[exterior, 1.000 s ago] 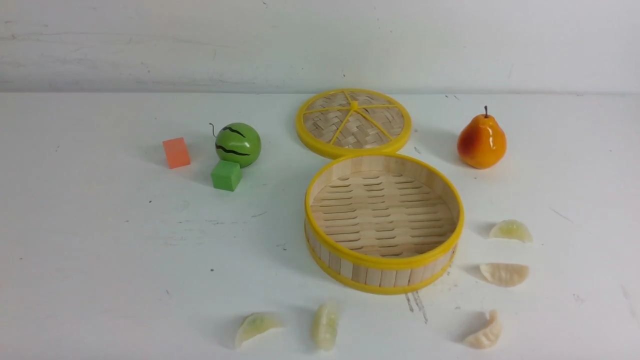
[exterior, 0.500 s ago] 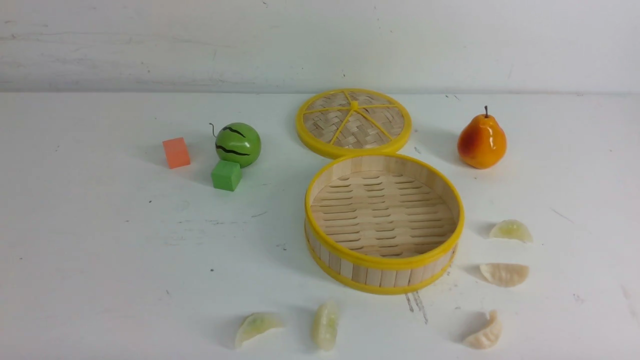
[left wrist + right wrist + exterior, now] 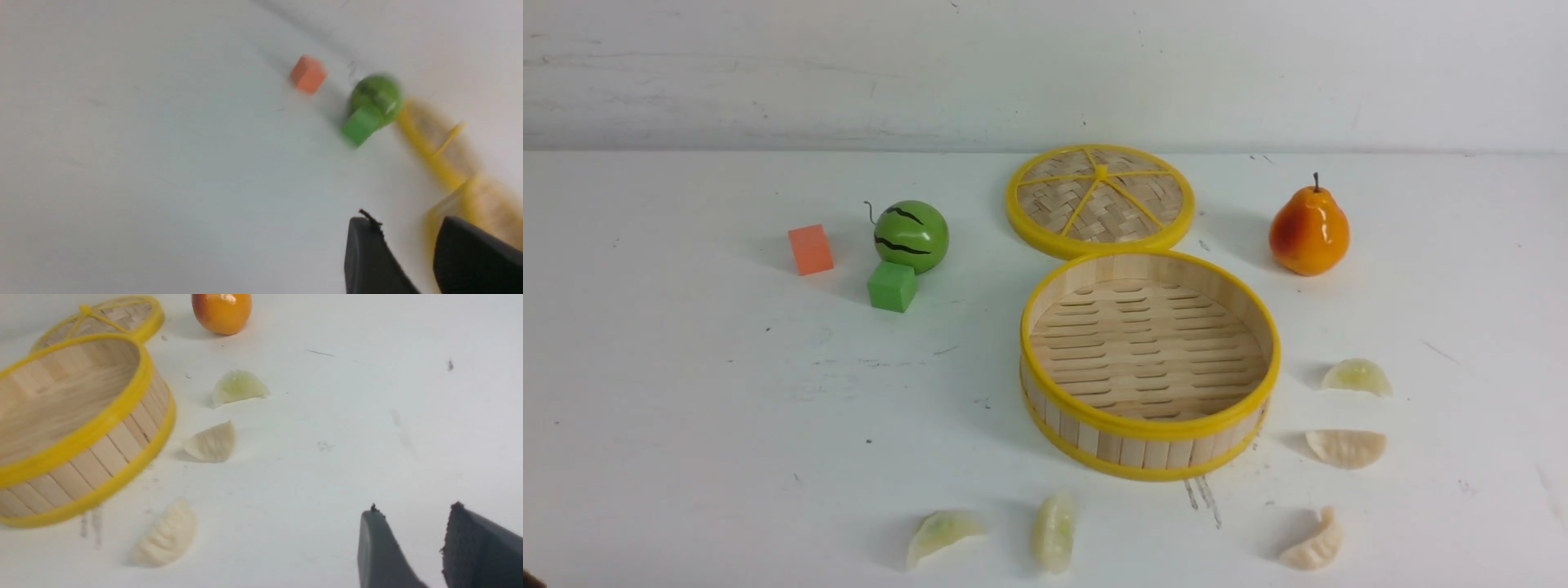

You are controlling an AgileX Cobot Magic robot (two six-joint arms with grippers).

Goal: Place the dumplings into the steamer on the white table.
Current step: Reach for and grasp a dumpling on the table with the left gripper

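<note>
- Working over a large flat matte white table marked with small dark scuffs.
- Filling a round shallow bamboo steamer with yellow rims, standing upright right of centre, uncovered, nothing yet on its slatted floor.
- No need to touch the flat woven yellow-rimmed lid, lying just behind the steamer.
- Passing over a glossy orange toy pear back right and a green striped watermelon ball back left.
- Held above the table: the left gripper and the right gripper, both with jaws parted and nothing between them.
- Judged to be the very start: reaching for the first of five pale glossy crescent dumplings, three in a row off the steamer's right side, two near its front, all on the table, none inside.
- Next, probably: lowering the right gripper astride one dumpling on its side, closing gently across the pleated ridge, lifting clear of the yellow rim.
- Leaving alone a small orange cube and a small green cube beside the watermelon ball.
</note>
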